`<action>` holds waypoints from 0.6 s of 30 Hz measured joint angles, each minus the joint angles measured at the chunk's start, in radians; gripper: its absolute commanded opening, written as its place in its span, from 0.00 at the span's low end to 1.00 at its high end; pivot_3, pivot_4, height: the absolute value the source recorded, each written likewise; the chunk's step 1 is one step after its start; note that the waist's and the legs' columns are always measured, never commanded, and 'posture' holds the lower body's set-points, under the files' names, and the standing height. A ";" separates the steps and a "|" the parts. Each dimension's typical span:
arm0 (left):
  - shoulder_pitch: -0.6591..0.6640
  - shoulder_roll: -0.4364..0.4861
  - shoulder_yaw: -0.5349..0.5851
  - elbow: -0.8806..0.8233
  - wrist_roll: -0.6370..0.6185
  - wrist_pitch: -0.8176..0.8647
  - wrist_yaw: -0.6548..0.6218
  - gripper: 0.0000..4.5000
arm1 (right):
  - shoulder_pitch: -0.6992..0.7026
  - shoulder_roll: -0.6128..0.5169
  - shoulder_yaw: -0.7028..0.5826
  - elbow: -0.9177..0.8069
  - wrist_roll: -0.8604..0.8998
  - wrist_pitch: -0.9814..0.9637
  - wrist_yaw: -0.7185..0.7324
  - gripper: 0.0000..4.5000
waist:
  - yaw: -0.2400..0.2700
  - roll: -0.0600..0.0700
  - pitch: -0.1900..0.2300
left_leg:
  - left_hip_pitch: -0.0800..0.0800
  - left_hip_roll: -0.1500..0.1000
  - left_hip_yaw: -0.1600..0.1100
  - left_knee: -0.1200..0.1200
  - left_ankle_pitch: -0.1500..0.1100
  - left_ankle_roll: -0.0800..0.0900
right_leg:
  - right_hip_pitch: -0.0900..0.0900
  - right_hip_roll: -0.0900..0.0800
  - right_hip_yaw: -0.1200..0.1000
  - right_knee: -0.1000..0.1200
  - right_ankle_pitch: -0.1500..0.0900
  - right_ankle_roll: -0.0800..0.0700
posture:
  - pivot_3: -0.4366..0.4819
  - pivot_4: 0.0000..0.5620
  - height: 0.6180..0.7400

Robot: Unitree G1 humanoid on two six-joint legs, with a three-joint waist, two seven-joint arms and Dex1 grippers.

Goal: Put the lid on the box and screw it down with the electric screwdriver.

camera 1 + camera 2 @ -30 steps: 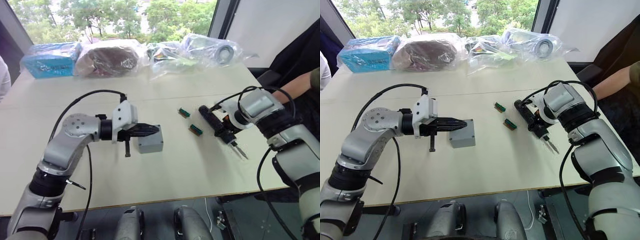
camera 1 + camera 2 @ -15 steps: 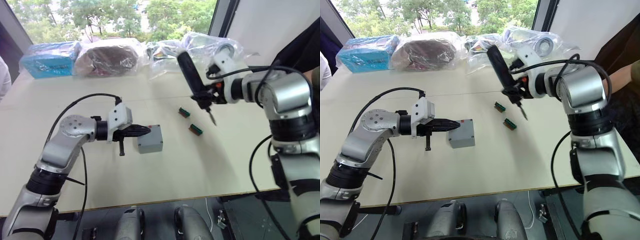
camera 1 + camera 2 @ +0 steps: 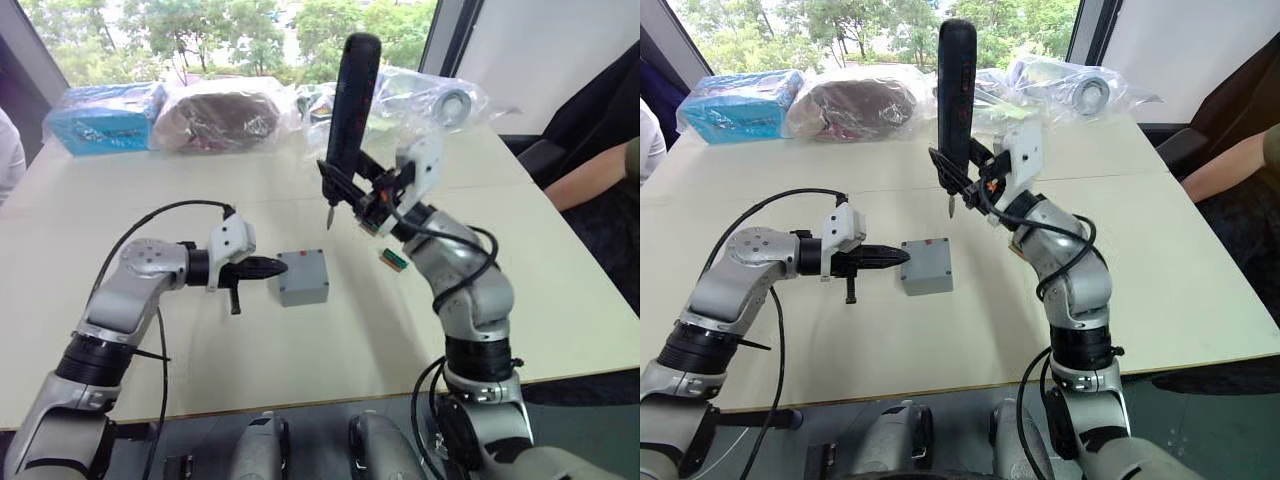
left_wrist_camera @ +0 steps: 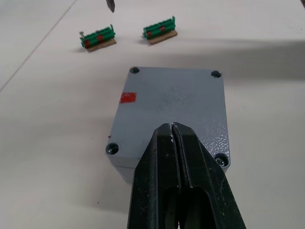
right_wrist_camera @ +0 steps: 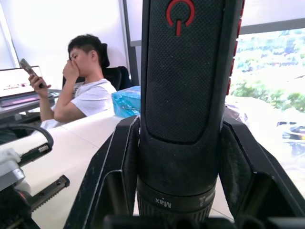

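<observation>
Head views: lid [image 3: 302, 270] already seated on box [image 3: 304, 292], both sitting mid-table [image 3: 300, 370]. Left gripper [image 3: 277, 265] level with the lid's near edge, fingers pressed together with nothing between, tip touching or just short of it, probably to pin the lid for fastening. Right gripper [image 3: 365, 195] clamped round the screwdriver [image 3: 348, 110], held upright with its bit hanging above and behind the box, not yet over a corner. Two green blocks [image 3: 393, 261] beside the right arm, apart from the box. Bagged goods [image 3: 215, 112] along the far edge.

Left wrist view: closed fingertips [image 4: 174, 143] resting over the lid's edge between two corner holes. Four corner holes visible; cannot tell whether screws sit in them. Red mark [image 4: 127, 97] near one side. Bit tip hovering beyond the box, near the green blocks.

Right wrist view: screwdriver barrel gripped between both fingers [image 5: 119, 162], power symbol facing the camera, likely upright for a straight descent onto a screw hole. Seated person [image 5: 83, 81] in the background.
</observation>
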 measured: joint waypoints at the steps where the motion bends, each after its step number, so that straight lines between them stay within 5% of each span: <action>1: 0.002 -0.009 -0.001 0.008 0.004 -0.008 0.006 0.00 | 0.012 0.006 0.011 0.010 -0.008 -0.025 -0.002 0.39 | -0.001 0.000 0.000 | 0.000 0.000 0.000 0.000 0.000 0.000 | 0.000 0.000 0.000 0.000 0.000 0.000 | 0.48 0.27 1.00; 18: 0.009 -0.048 -0.002 0.045 0.029 -0.079 0.031 0.00 | 0.083 0.016 0.089 0.055 -0.045 -0.136 -0.034 0.39 | 0.001 0.000 0.000 | 0.002 0.000 0.000 0.000 0.000 0.000 | 0.001 0.000 0.000 0.001 0.000 0.000 | 0.48 0.27 1.00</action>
